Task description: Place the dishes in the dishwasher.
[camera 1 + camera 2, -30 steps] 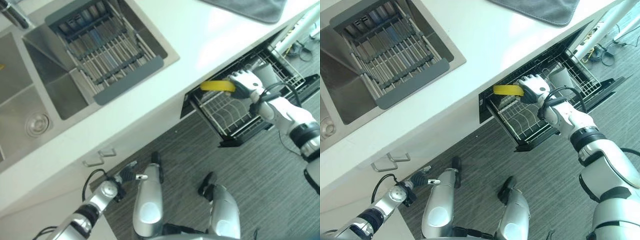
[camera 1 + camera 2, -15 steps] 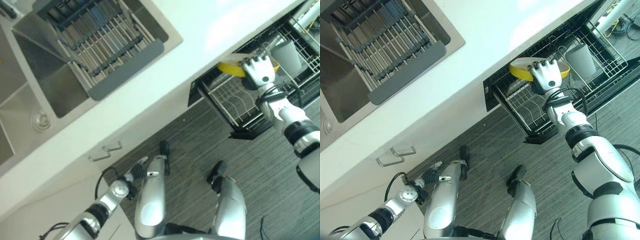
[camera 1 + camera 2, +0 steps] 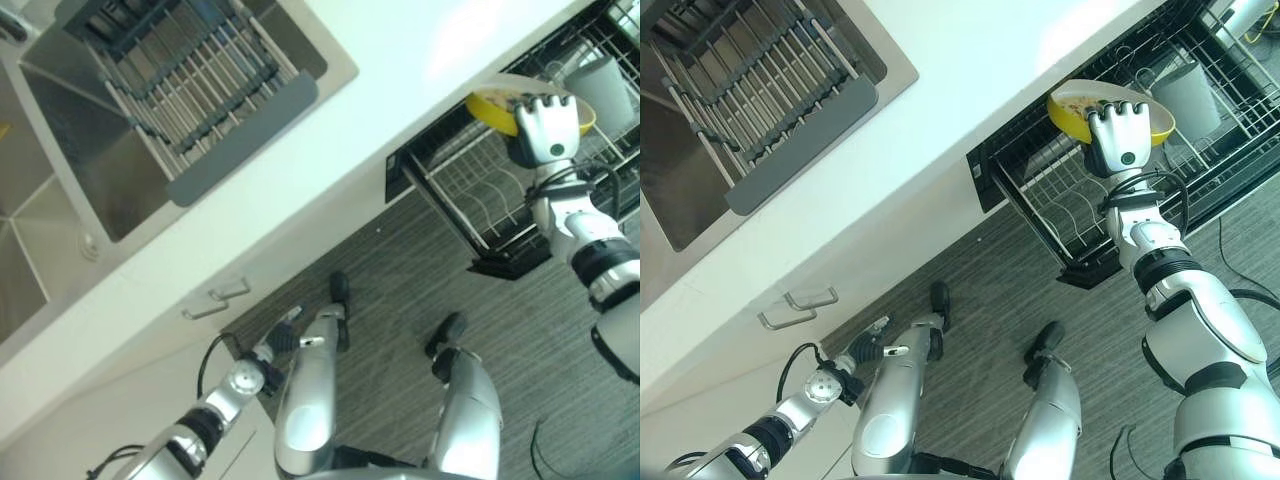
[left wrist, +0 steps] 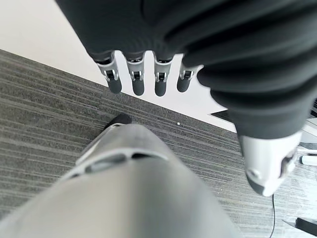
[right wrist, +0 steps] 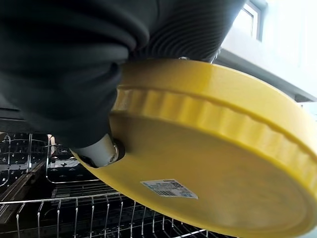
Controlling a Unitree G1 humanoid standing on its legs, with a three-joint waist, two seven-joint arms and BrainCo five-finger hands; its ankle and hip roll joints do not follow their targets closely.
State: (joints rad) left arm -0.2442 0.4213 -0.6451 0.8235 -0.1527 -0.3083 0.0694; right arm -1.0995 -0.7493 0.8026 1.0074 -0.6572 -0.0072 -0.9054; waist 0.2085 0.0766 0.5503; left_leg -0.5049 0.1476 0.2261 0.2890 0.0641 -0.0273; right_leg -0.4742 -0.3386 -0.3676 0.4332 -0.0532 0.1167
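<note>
Over the pulled-out black wire dishwasher rack [image 3: 1080, 200], just below the edge of the white bench [image 3: 970, 80], the round yellow plastic dish with a fluted rim [image 3: 1080, 105] is held by the right hand [image 3: 1120, 140]. Dish orientation: tilted, open face turned up and toward the bench, underside toward the hand; its wide axis runs at a clear angle to the bench edge. In the right wrist view the underside [image 5: 208, 163] carries a white label and the rack's wire tines [image 5: 74, 218] show below it.

Change since 1.0 s ago: then the dish was seen edge-on as a thin yellow band at the left corner of the rack, by the bench, with the hand beside it; now its inner face is visible and it sits further along the rack, near the grey upright cup [image 3: 1185, 95] standing in the rack. Both eye views have shifted, so part of that displacement is camera motion.

Right hand: fingers curled over the dish's near rim, thumb pressed against its underside; grip closed on the dish.

Left hand [image 4: 143, 74]: fingers hanging straight and relaxed, holding nothing, low above the grey striped floor [image 4: 44, 114].

Grey sink drainer rack [image 3: 190, 90] lies in the steel sink [image 3: 60, 210].
</note>
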